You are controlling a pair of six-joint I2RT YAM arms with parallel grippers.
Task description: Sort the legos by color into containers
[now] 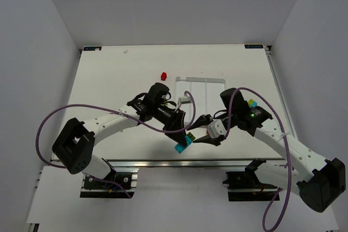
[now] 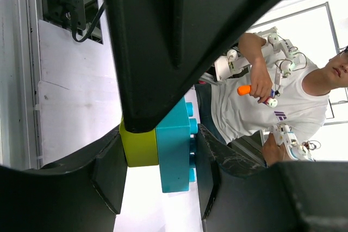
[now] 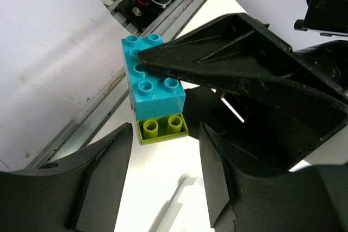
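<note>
A cyan brick (image 2: 173, 150) and a lime brick (image 2: 138, 148) are stuck together. My left gripper (image 2: 160, 172) is shut on the pair, with the cyan studs against one finger (image 2: 209, 167). In the top view the pair (image 1: 182, 145) hangs near the table's front edge, held by my left gripper (image 1: 187, 137). In the right wrist view the cyan brick (image 3: 152, 80) sits above the lime one (image 3: 162, 127). My right gripper (image 3: 163, 183) is open, its fingers on either side just short of the lime brick, and it also shows in the top view (image 1: 201, 134). A red brick (image 1: 163, 74) lies left of the white tray (image 1: 198, 88).
A small lime and cyan piece (image 1: 251, 103) shows beside the right arm, right of the tray. The arms cover the tray's near part. Purple cables loop over both arms. The metal rail (image 1: 163, 162) runs along the table's front edge.
</note>
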